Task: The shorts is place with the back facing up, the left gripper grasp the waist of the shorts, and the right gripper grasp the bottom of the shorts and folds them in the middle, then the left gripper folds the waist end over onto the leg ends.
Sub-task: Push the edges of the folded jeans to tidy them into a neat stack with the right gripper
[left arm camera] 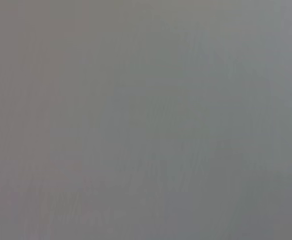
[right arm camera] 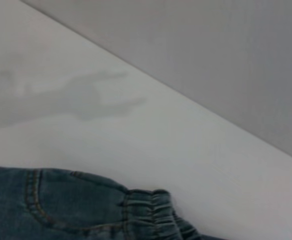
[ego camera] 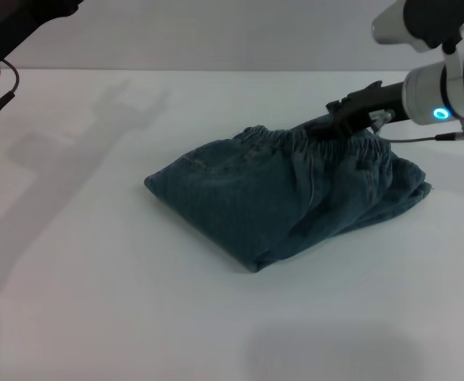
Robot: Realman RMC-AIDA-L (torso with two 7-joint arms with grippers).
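The shorts (ego camera: 287, 194) lie in a folded, rumpled mound on the white table (ego camera: 97, 278), a little to the robot's right of the middle of the work area, with plain blue-green denim facing up. The waist (ego camera: 311, 143) runs along the far edge of the heap as a gathered, crinkled band, and it stands a little higher than the cloth in front of it. The near side of the heap narrows to a blunt corner that rests flat on the table. The right gripper (ego camera: 332, 125) reaches in from the right with its black body low over the table, behind a silver-white wrist with a glowing ring. Its tip is against the ruffled band toward the right half of the waist, touching the cloth. Whether it is clamped on the band or only resting on it cannot be told, because the tip merges with the dark folds. The right wrist view shows the shorts (right arm camera: 61, 210) from close by, with a curved line of orange-brown stitching and the ridged waist (right arm camera: 150, 212) next to it. Beyond them are the bare table (right arm camera: 150, 145), a soft arm-shaped shadow (right arm camera: 86, 97) and a grey wall (right arm camera: 225, 55). The left arm (ego camera: 1, 32) is raised at the far left corner of the head view, well apart from the shorts, with a thin cable plug hanging below it. The left gripper is outside the picture. The left wrist view shows only a flat grey surface.
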